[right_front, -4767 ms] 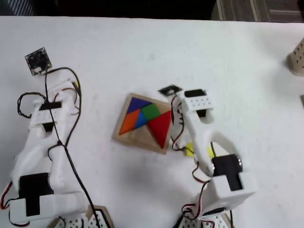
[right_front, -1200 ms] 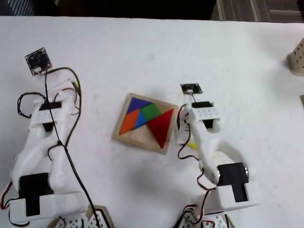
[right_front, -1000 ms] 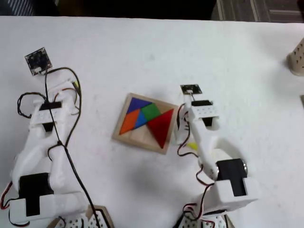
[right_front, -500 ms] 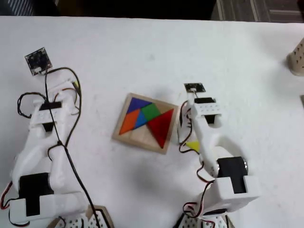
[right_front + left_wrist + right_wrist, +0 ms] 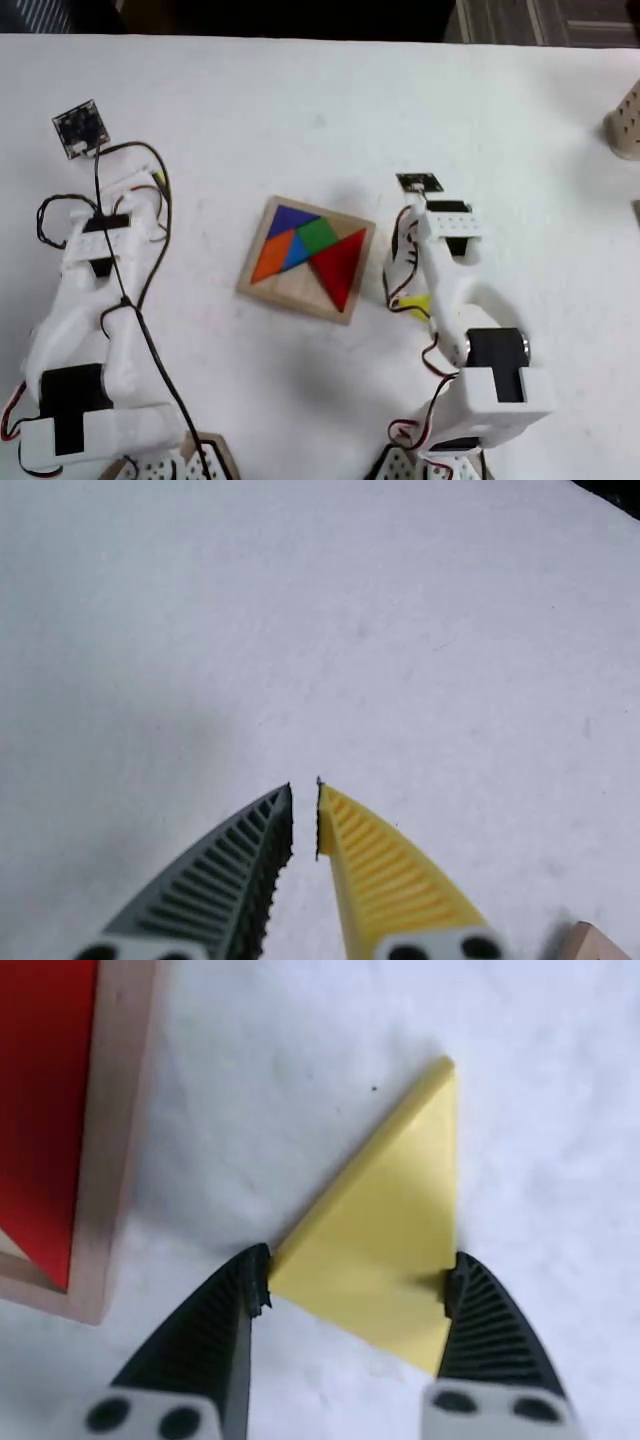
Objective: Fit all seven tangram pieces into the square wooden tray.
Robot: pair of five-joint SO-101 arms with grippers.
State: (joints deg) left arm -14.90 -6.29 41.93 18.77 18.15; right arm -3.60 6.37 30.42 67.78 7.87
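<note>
Yellow triangle [image 5: 385, 1230] is sitting clamped between the fingers of the right gripper [image 5: 356, 1268], lying on the table [image 5: 300, 1020] just beside the wooden tray [image 5: 285, 288], at its 4 o'clock; the left gripper [image 5: 304, 805] is hanging pinched together.

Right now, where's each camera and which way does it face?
High: fixed above, looking down on table, tray and both arms.
Left wrist: on left arm, looking past its shut jaws at table.
Right wrist: on right arm, looking down at yellow triangle between its jaws.
Shared: high and right wrist show tray and yellow triangle.
</note>
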